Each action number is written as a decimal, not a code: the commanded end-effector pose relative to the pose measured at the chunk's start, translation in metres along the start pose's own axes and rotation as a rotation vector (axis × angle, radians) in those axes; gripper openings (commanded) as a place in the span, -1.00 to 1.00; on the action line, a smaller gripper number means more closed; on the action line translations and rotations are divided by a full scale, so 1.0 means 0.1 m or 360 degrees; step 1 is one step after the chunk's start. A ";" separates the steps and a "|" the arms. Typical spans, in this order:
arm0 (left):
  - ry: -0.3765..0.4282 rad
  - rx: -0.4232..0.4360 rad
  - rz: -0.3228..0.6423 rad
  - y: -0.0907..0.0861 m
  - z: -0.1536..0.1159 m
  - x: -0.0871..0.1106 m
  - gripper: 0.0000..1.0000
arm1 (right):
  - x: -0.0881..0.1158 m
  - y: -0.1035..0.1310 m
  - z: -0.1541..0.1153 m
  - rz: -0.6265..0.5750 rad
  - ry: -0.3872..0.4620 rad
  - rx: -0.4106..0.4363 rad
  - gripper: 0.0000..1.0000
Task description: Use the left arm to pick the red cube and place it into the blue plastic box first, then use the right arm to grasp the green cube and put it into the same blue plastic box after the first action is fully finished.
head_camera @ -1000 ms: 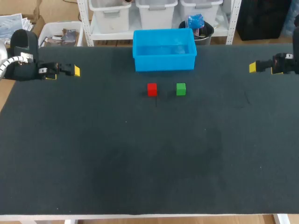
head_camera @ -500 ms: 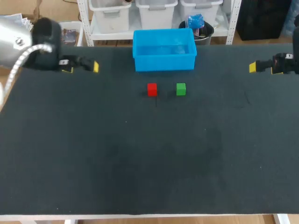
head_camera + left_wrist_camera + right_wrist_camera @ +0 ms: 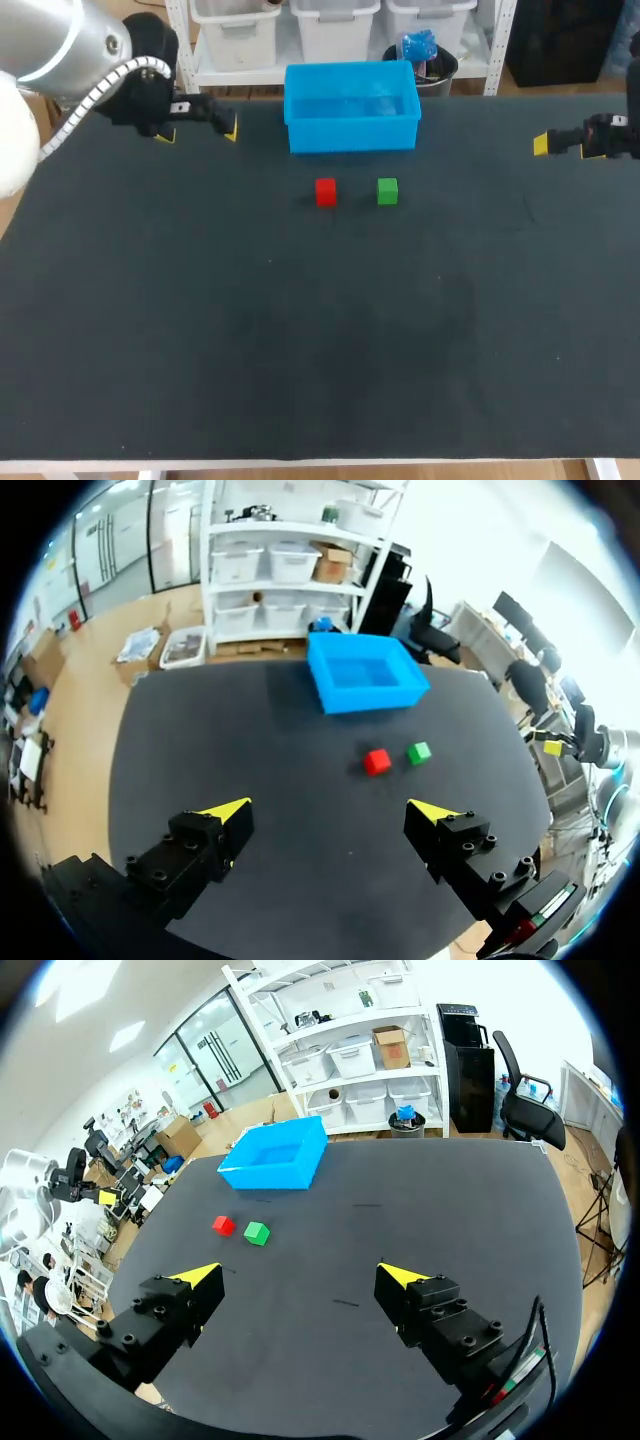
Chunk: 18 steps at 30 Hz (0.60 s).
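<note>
**First onlooker:** Where is everything?

**Second onlooker:** The red cube (image 3: 325, 191) sits on the black table (image 3: 300, 350), just in front of the blue plastic box (image 3: 352, 133). The green cube (image 3: 387, 191) is beside it, not touching. The left gripper (image 3: 328, 810) hangs left of the box, fingers spread, empty. The right gripper (image 3: 298, 1275) waits at the right edge, also spread and empty.

**First onlooker:** How should the pick go?

**Second onlooker:** I'd centre over the red cube, then descend with neither finger entering the gap beside the green one.

**First onlooker:** Anything unclear?

**Second onlooker:** Overhead, the right gripper shows both yellow tips; the frame cuts off the rest. The box's near inner wall is hidden.
</note>
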<state>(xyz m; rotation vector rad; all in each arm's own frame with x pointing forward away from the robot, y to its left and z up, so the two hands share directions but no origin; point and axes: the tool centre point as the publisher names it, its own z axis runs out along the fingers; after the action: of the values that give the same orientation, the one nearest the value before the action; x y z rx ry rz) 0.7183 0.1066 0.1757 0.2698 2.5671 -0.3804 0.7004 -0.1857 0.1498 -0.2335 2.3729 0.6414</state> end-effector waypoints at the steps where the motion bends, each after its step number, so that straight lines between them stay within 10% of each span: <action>1: 0.0004 -0.0031 -0.0001 -0.02 0.00 -0.01 1.00 | 0.00 0.00 0.00 0.0000 0.0000 0.0001 1.00; 10: 0.0004 -0.0031 -0.0001 -0.02 0.00 -0.01 1.00 | 0.00 0.00 0.00 0.0000 0.0000 0.0001 1.00; 18: 0.0252 -0.0207 -0.0101 -0.29 0.18 -0.17 1.00 | 0.00 0.00 0.00 0.0000 0.0000 0.0001 1.00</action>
<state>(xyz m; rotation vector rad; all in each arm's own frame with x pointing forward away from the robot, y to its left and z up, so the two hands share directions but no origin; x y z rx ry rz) 0.7133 0.0925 0.1704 0.1969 2.6767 -0.3383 0.7004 -0.1857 0.1498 -0.2335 2.3729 0.6414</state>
